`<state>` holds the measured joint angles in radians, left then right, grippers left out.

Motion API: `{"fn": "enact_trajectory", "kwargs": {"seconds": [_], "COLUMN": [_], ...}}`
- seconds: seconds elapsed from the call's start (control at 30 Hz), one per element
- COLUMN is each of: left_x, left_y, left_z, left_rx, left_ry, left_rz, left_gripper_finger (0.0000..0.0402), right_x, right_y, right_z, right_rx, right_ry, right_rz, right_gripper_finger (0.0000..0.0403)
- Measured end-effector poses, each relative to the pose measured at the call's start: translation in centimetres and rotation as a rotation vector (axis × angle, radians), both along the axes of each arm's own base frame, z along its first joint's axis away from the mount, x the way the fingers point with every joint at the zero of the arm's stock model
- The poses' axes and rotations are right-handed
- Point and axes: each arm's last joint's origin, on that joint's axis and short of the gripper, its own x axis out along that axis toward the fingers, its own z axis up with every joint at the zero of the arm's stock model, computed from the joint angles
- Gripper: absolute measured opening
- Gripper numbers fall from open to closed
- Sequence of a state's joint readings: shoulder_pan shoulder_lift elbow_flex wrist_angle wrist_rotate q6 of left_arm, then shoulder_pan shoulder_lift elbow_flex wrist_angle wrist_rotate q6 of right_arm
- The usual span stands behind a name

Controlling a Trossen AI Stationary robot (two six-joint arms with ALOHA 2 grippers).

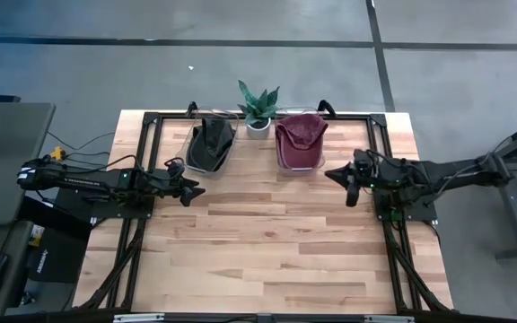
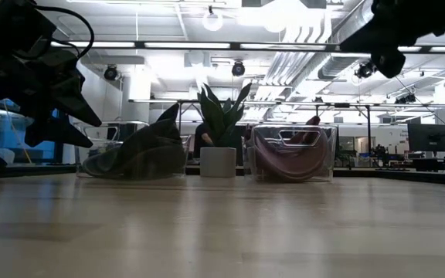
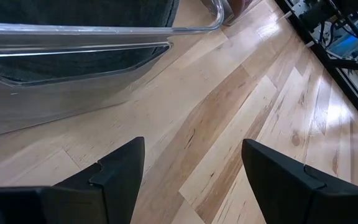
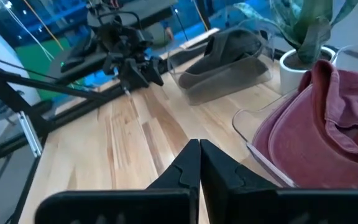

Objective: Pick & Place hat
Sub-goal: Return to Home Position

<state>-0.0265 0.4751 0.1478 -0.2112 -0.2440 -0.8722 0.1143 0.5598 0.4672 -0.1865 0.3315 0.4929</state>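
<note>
A dark grey hat (image 1: 212, 142) lies in a clear bin (image 1: 193, 158) at the table's far side; it also shows in the low view (image 2: 141, 150) and the right wrist view (image 4: 229, 53). A maroon hat (image 1: 299, 136) sits in a second clear bin (image 1: 296, 167), seen close in the right wrist view (image 4: 319, 124). My left gripper (image 1: 191, 190) hovers open above the wood just near of the dark hat's bin (image 3: 98, 56). My right gripper (image 1: 339, 175) is shut, raised beside the maroon hat's bin (image 4: 247, 134).
A potted plant (image 1: 258, 108) in a white pot stands between the two bins at the far edge. A black frame (image 1: 142, 144) runs along the table's left, right and far sides. Bare wood (image 1: 267, 242) fills the middle and near part of the table.
</note>
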Motion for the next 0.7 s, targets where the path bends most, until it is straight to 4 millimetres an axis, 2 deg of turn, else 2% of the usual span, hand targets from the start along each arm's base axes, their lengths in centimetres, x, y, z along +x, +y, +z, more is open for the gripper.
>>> {"fn": "enact_trajectory", "kwargs": {"seconds": [0.43,0.7], "left_x": [0.0,0.0], "left_y": [0.0,0.0], "left_z": [0.0,0.0], "left_rx": [0.0,0.0], "left_ry": [0.0,0.0], "left_rz": [0.0,0.0], "left_gripper_finger": [0.0261,0.0261], "right_x": [-3.1,-3.1], "right_y": [-0.5,-0.5], "right_z": [-1.8,-4.0], "right_rx": [-0.044,-0.216], "right_ry": [-0.11,-0.185], "right_rz": [-0.023,-0.004], "right_gripper_finger": [0.0,0.0]}}
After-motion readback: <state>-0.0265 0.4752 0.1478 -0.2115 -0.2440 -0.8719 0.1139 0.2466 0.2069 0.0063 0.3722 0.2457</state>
